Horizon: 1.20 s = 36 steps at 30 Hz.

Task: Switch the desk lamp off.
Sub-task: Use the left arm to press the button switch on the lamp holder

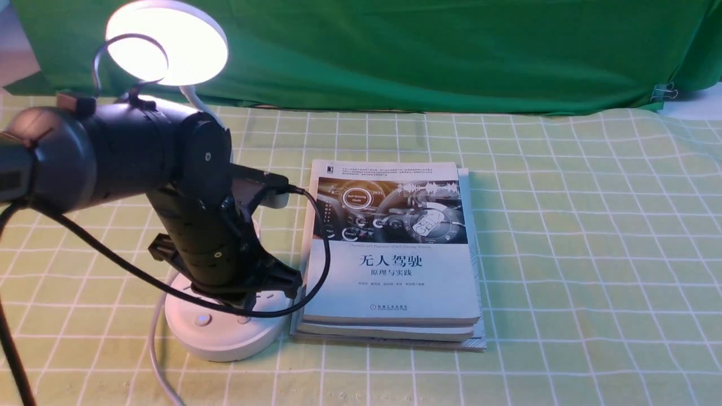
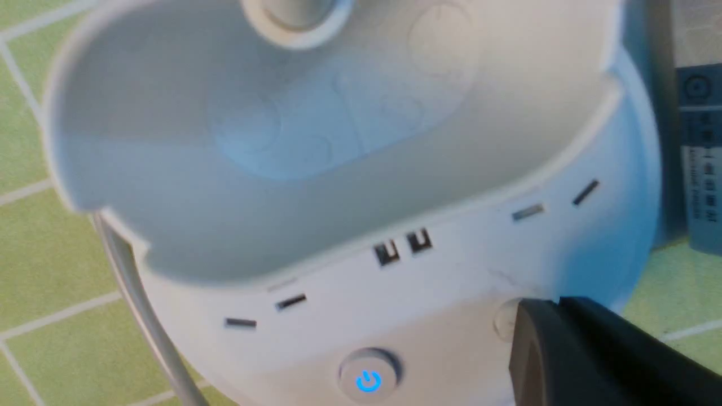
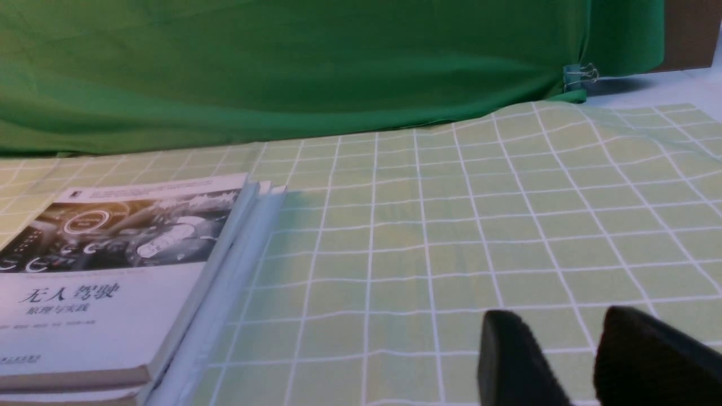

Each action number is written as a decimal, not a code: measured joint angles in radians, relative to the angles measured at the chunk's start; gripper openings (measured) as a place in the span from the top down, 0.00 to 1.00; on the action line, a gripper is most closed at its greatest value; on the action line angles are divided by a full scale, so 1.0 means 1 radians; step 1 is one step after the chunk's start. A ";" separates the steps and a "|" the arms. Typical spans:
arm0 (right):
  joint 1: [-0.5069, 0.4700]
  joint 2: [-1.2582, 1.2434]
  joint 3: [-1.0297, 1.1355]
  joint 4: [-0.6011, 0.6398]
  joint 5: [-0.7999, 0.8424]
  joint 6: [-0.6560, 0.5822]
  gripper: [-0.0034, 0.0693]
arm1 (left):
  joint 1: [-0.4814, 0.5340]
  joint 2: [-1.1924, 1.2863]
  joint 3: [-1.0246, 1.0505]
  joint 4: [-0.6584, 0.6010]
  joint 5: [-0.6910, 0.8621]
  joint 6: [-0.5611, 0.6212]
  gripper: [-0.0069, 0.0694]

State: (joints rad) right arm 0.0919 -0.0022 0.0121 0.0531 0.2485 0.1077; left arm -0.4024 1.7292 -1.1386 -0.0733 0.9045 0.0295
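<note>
The white desk lamp stands at the left, its round head (image 1: 167, 42) lit and glowing. Its round base (image 1: 223, 332) carries sockets and a button with a blue power sign (image 2: 368, 379), which also shows in the front view (image 1: 202, 320). A second round button (image 2: 503, 321) lies beside it. My left gripper (image 1: 285, 282) is shut and points down at the base; its tip (image 2: 558, 309) covers part of the second button. The cup holder (image 2: 316, 141) sits behind. My right gripper (image 3: 558, 318) is open and empty, well above the cloth.
A stack of books (image 1: 395, 254) lies right beside the lamp base, also in the right wrist view (image 3: 101, 282). The lamp's white cord (image 1: 155, 349) runs off the front edge. A green curtain (image 1: 423, 51) hangs at the back over the checked cloth (image 1: 592, 254).
</note>
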 joint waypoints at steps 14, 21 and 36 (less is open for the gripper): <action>0.000 0.000 0.000 0.000 0.001 0.001 0.62 | 0.002 0.006 0.081 0.000 -0.105 -0.004 0.91; 0.000 0.000 0.000 0.000 0.001 0.000 0.62 | 0.004 0.013 0.076 -0.015 -0.098 0.006 0.91; 0.000 0.000 0.000 0.000 0.001 0.000 0.62 | 0.004 -0.563 0.410 -0.038 -0.361 -0.022 0.91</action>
State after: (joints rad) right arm 0.0919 -0.0022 0.0121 0.0531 0.2498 0.1078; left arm -0.3981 1.1664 -0.7286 -0.1110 0.5435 0.0073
